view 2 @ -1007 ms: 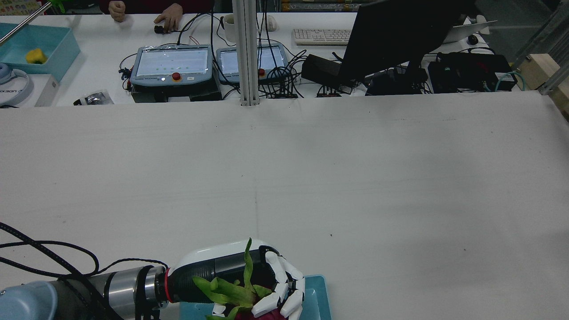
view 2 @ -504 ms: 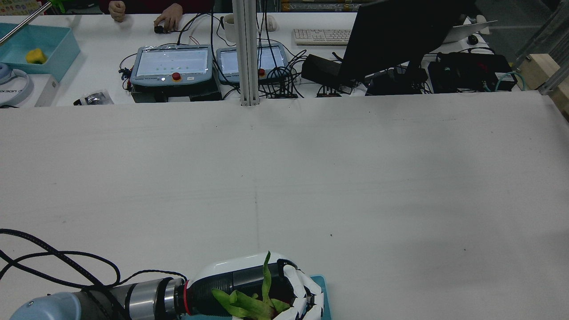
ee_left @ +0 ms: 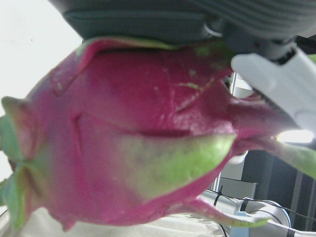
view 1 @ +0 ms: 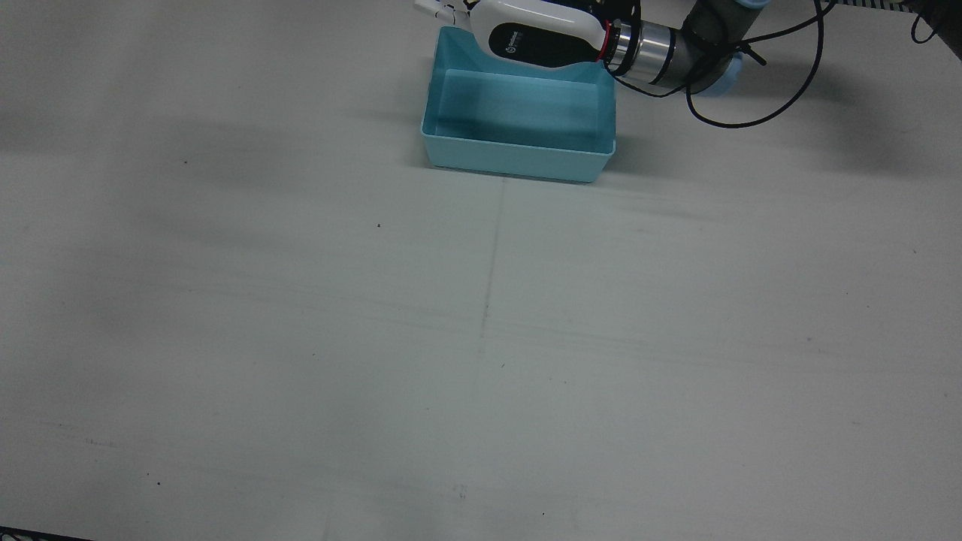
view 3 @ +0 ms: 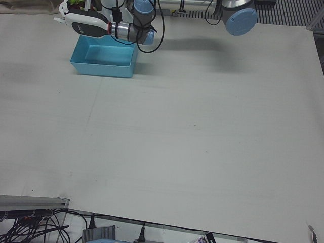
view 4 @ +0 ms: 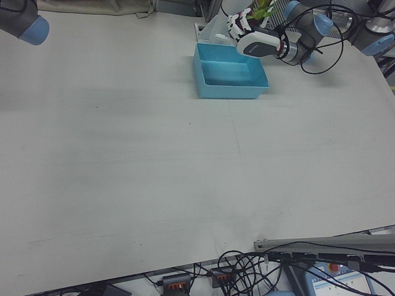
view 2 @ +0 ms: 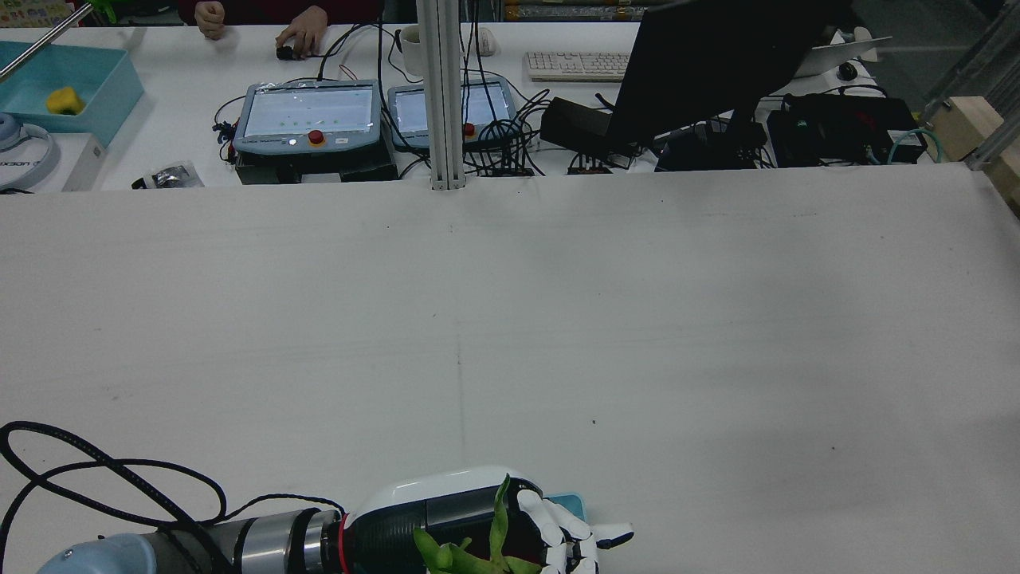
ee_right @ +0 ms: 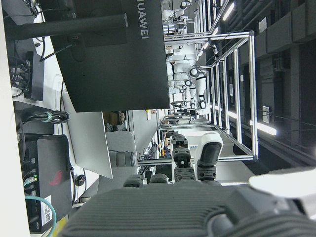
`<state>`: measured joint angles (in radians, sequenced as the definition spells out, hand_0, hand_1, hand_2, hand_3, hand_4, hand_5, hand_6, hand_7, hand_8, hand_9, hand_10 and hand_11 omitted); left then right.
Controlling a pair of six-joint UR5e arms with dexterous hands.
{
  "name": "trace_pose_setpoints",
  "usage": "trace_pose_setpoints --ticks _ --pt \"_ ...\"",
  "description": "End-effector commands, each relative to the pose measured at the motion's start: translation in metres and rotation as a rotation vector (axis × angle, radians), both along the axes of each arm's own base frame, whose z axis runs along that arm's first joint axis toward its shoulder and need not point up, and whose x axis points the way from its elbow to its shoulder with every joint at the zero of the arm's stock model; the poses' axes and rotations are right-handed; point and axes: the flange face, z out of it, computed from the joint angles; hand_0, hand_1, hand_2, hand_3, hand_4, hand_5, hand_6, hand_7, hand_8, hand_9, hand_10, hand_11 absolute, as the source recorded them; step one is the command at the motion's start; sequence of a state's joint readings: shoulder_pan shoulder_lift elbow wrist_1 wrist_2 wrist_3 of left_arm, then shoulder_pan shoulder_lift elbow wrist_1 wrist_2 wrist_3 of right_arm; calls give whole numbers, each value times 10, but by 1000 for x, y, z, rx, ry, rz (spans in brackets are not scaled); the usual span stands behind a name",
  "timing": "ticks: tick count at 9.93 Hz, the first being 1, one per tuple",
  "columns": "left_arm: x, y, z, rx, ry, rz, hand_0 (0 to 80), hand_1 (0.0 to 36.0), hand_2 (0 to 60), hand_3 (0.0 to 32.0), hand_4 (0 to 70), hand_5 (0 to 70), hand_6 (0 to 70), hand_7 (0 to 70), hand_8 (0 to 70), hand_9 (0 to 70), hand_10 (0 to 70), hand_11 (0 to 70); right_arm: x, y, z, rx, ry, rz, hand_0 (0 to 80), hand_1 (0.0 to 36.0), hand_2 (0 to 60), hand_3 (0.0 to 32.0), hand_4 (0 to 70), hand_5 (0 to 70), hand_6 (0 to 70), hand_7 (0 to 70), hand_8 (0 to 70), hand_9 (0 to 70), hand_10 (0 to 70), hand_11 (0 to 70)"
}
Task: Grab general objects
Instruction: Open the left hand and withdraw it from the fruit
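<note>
A pink dragon fruit (ee_left: 138, 133) with green scales fills the left hand view, pressed against the palm. My left hand (view 2: 470, 518) is shut on it, though its fingers (view 2: 590, 538) are spread out to the right. Only the fruit's green leaves (view 2: 478, 558) show in the rear view. The hand (view 1: 537, 37) hovers over the far rim of a light blue bin (view 1: 518, 154) whose inside shows nothing. In the right-front view the leaves (view 4: 264, 9) stick up behind the hand (view 4: 256, 42). My right hand (ee_right: 197, 212) shows as a dark palm with fingers standing up in its own view.
The bin (view 3: 104, 68) stands close to the robot's side of the white table. A black cable (view 2: 119, 470) loops beside the left arm. Beyond the table are teach pendants (view 2: 307, 115), an aluminium post (view 2: 442, 96), a monitor (view 2: 717, 64) and a person's hands (view 2: 299, 36).
The left hand has slid toward the robot's side and lower in the rear view, carrying the fruit over the bin. Its fingers have spread outward from their earlier curl.
</note>
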<state>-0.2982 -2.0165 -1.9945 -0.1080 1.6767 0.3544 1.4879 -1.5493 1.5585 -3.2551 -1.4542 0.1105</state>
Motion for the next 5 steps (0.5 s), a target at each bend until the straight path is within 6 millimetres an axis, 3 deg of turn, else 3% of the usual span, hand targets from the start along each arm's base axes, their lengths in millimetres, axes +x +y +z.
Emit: trace_pose_setpoints --ticks 1,5 --pt "0 -1 -1 1 1 0 478 53 0 0 0 53 27 135 37 13 0 0 0 0 0 2 0 0 0 0 0 0 0 0 0 0 0 0 0 0" --pt "0 0 2 1 -4 1 481 53 0 0 13 70 23 126 30 11 0 0 0 0 0 0 0 0 0 0 0 0 0 0 0 0 0 0 0 0"
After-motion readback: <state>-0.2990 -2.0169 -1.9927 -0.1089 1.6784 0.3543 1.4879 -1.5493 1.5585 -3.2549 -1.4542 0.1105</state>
